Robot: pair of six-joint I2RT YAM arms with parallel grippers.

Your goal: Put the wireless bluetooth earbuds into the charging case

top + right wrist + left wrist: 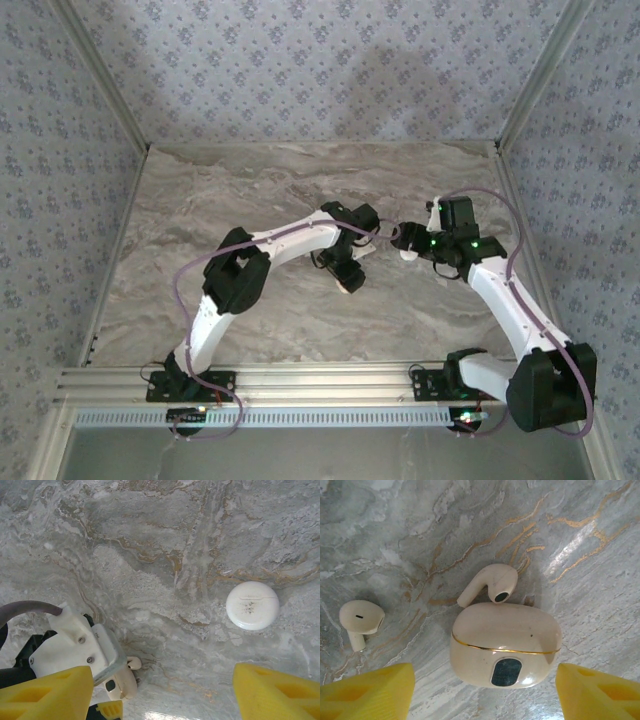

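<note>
**Left wrist view.** The first earbud [361, 619] is lying at the left-centre of the frame on the marble table [395, 525], stem pointing down-frame, apart from the charging case [506, 645]. The second earbud [490, 584] is lying at upper centre, its dark tip sitting right at the case's upper edge; contact cannot be confirmed. The case is resting at lower centre, its gold seam line running unbroken and its dark oval facing the camera. Both earbuds are lying outside it. The left gripper [484, 680] is hanging over the case, its yellow fingers [367, 695] spread wide into the two bottom corners and gripping nothing.

**Top view.** The left gripper is reaching into the frame centre. The right gripper [404, 240] is sitting just right of it, pointing toward it.

**Right wrist view.** The left arm's white housing is showing at lower left. A white round disc [252, 605] is lying right of centre on the marble. The right gripper's fingers are likewise spread apart and holding nothing.
</note>
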